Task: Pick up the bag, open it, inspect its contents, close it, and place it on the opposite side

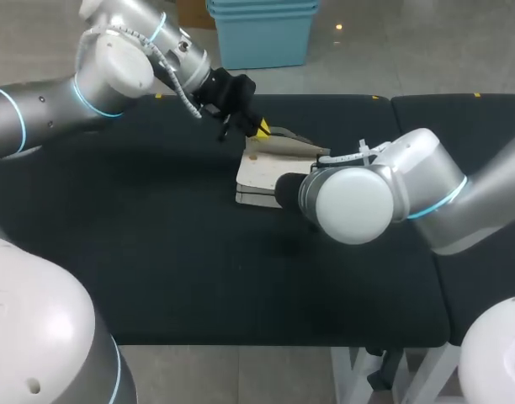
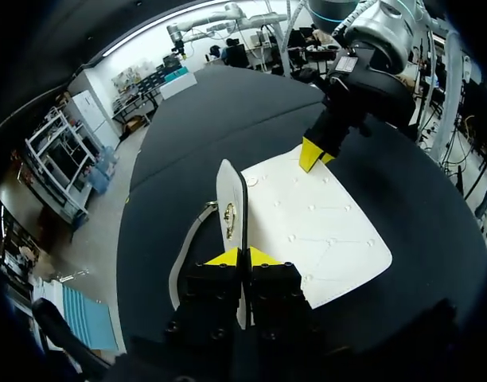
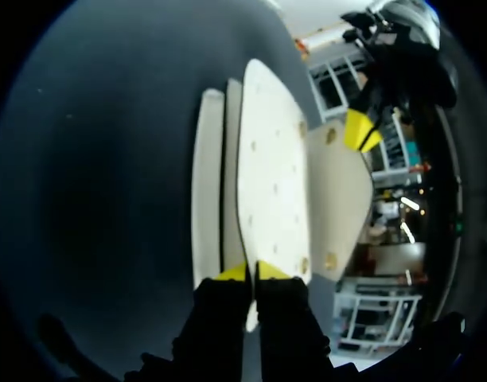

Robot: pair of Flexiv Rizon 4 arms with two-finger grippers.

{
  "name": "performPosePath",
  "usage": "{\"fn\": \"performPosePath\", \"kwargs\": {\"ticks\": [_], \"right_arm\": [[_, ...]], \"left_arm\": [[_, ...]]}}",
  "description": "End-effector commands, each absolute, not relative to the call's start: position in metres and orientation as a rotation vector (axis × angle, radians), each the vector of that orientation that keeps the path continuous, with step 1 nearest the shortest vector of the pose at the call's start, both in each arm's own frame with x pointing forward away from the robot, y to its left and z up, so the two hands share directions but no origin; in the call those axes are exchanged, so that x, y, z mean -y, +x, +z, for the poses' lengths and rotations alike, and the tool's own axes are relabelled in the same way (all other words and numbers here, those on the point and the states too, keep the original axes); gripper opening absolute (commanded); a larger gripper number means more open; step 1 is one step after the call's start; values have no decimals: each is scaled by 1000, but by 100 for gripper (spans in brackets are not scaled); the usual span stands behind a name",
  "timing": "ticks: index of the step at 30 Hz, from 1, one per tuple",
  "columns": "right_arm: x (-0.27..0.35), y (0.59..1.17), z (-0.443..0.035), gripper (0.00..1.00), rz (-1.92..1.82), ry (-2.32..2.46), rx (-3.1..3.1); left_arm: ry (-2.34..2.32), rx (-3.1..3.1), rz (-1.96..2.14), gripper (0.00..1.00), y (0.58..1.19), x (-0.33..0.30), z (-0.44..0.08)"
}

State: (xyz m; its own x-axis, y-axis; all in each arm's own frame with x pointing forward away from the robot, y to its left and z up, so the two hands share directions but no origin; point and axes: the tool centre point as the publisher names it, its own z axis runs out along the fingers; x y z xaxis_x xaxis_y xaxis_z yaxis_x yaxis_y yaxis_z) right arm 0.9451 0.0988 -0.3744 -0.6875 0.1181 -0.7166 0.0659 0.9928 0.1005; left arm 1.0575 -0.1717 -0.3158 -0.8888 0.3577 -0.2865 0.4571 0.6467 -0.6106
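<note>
A flat white bag (image 1: 259,171) lies on the black table, a little behind its middle. My left gripper (image 1: 262,128) is at the bag's far edge, shut on the lifted flap (image 2: 227,199), which stands on edge and carries a gold clasp (image 2: 229,220). The bag's studded panel (image 2: 315,231) lies beside that gripper (image 2: 243,256), and a pale strap (image 2: 186,248) curls on its other side. My right gripper (image 3: 251,273) is shut on the edge of the bag's white panel (image 3: 271,167). In the head view the right arm hides it. The left gripper's yellow tips (image 3: 359,131) show at the raised flap (image 3: 339,191).
The black table top (image 1: 140,252) runs to the left and front of the bag. A second black table (image 1: 468,126) adjoins it on the right at a seam. My right arm's wrist (image 1: 358,202) hangs over the bag's right side.
</note>
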Motion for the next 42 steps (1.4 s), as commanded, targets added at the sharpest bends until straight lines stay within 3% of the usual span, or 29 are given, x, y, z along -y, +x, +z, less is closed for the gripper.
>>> {"fn": "performPosePath", "kwargs": {"ticks": [1,4,12,18,23,27,42], "right_arm": [[-96,942,-378,0,99,122,-2305],[-96,942,-378,0,99,122,-2305],[-96,942,-378,0,99,122,-2305],[-96,942,-378,0,99,122,-2305],[-96,942,-378,0,99,122,-2305],[-96,942,-378,0,99,122,-2305],[-96,942,-378,0,99,122,-2305]], "left_arm": [[711,-2739,-1062,43,1058,172,-321],[707,-2737,-1051,62,1054,171,-325],[654,-2633,-1000,75,1042,174,-332],[618,-2621,-987,71,1047,182,-341],[586,-2625,-971,55,1055,189,-349],[560,-2636,-972,50,1062,191,-354],[507,-2665,-982,47,1078,201,-363]]}}
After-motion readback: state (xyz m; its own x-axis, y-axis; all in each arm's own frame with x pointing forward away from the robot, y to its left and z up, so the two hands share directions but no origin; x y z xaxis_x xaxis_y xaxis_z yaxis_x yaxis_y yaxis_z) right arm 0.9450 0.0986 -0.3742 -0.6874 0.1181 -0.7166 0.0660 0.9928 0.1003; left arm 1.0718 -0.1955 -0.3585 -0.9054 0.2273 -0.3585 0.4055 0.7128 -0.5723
